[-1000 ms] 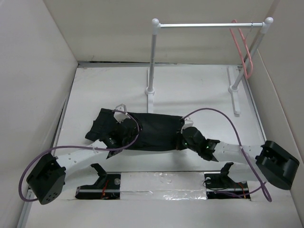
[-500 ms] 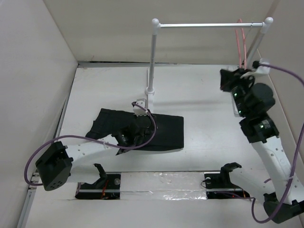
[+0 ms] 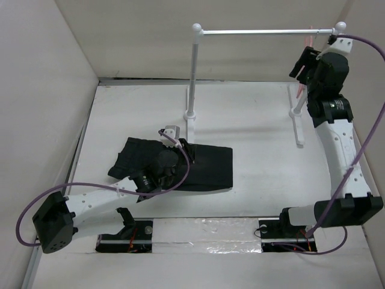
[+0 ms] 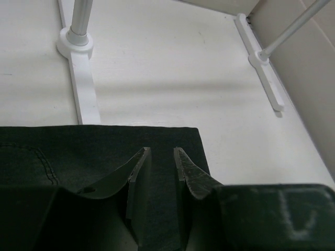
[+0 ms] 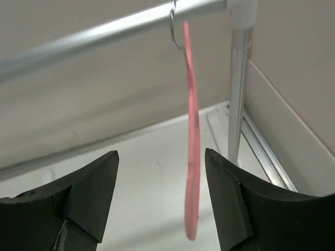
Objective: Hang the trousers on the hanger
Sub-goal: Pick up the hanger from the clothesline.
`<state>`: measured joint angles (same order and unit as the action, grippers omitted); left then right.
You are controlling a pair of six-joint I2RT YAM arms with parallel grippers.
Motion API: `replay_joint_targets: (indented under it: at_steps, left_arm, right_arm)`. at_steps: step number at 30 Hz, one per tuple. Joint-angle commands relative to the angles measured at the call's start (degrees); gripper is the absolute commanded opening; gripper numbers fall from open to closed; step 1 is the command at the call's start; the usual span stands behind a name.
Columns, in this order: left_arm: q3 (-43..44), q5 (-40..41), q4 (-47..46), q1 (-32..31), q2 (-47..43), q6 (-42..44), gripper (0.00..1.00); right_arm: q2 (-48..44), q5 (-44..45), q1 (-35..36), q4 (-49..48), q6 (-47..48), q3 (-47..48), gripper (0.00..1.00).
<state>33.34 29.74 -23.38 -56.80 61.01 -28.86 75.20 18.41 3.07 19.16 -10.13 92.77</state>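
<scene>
1. The trousers point(image 3: 207, 165) lie flat on the table point(image 3: 252, 120), in front of the white rail's point(image 3: 264, 31) left post.
2. The hanger point(image 5: 191, 157) hangs from the rail's right end.
3. The left gripper point(image 4: 159, 154) is over the trousers, fingers narrowly apart.
4. The right gripper point(image 5: 161, 157), spread wide, faces the hanger.
</scene>
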Motion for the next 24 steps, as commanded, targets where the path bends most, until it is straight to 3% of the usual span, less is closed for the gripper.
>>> replay_joint_targets:
  at_steps: [1, 9, 17, 19, 24]
  left_arm:
    - [-1.3, -0.7, -2.5, -0.2, -3.3, 1.2, 0.22]
    - [-1.2, -1.6, -2.1, -0.2, -3.4, 0.8, 0.22]
    - [-1.2, -1.6, -2.6, -0.2, -2.0, 0.5, 0.22]
    - [-1.3, -1.8, -3.1, -0.2, -1.7, 0.4, 0.22]
    - [-1.2, -2.1, -3.3, -0.2, -1.3, 0.2, 0.22]
  right_arm:
    - [2.2, 0.9, -1.0, 5.5, 2.0, 2.4, 0.71]
    - [3.7, 1.9, -2.3, 3.8, 1.3, -2.0, 0.59]
    - [3.5, 0.0, -2.9, 2.0, 1.1, -4.5, 0.37]
    - [3.3, -0.3, -3.4, 1.7, 1.2, -4.5, 0.20]
    - [1.7, -1.4, -3.4, 0.9, 1.3, -4.0, 0.04]
